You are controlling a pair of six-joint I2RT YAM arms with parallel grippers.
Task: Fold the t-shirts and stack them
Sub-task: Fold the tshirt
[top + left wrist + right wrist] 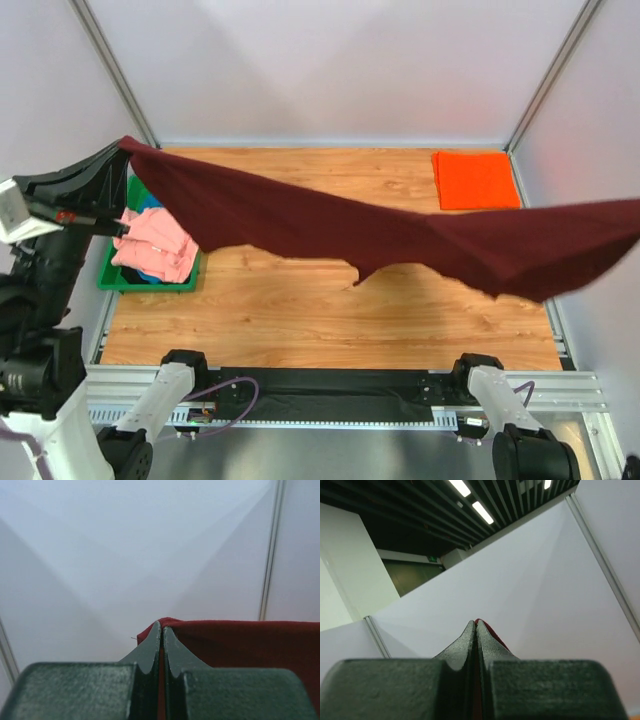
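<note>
White panel walls [330, 70] enclose the wood-grain table [300, 320] on three sides. Aluminium posts [113, 75] stand at the rear corners. Above the panels, a dark slatted ceiling [395, 510] carries lit strip lights [482, 511].

Left arm [45, 270]: black joints, white links, a small red mark [66, 215] near the wrist. Right arm [497, 392]: white link above a black joint. Purple cable [235, 400] loops beside the left base. Dark, tapered fingers [150, 652].
</note>
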